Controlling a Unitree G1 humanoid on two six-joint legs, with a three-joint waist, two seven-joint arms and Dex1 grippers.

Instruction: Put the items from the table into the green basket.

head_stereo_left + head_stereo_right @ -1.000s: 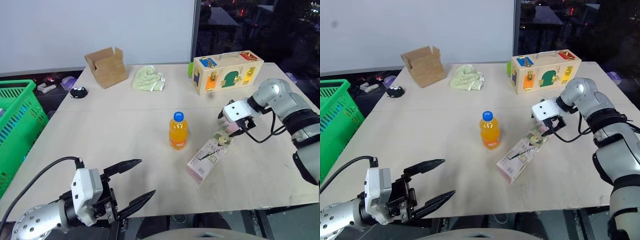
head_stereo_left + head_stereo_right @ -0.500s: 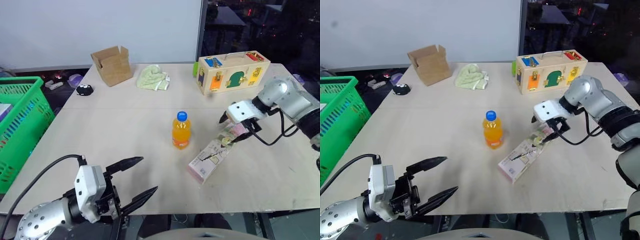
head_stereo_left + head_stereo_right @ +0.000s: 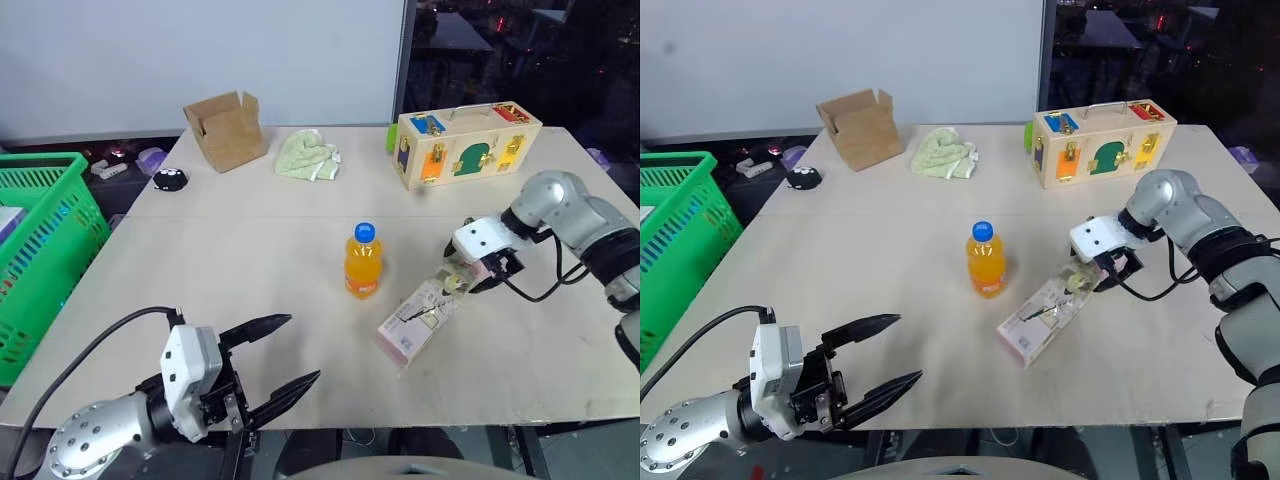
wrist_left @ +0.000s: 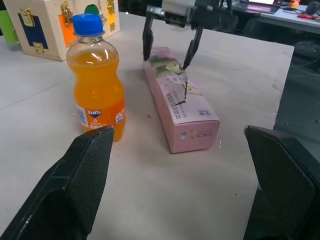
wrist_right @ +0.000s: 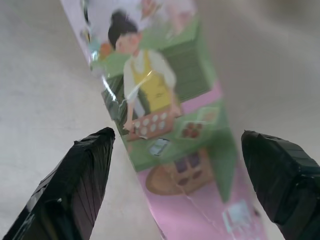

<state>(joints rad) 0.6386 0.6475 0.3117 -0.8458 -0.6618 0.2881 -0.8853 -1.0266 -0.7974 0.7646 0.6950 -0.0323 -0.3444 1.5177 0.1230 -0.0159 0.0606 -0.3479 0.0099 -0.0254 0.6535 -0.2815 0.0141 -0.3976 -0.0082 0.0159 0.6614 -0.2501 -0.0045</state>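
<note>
Right gripper (image 3: 1092, 268) straddles the carton's (image 3: 1046, 309) far end, jaws wide; pickup underway, next it must clench

One bottle (image 3: 362, 262); one carton (image 3: 420, 320); one basket (image 3: 40, 250); one cardboard box (image 3: 226, 130); one cloth (image 3: 308, 156); one wooden box (image 3: 468, 144).

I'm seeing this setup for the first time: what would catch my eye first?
Mid-table, the orange-drink bottle with its blue cap stands upright, the brightest thing on the pale table. Just to its right lies the long pink-and-white carton, with the right gripper open and straddling its far end, fingers either side. At the table's left edge sits the bright green basket, and the left gripper hangs open over the near edge.
</note>
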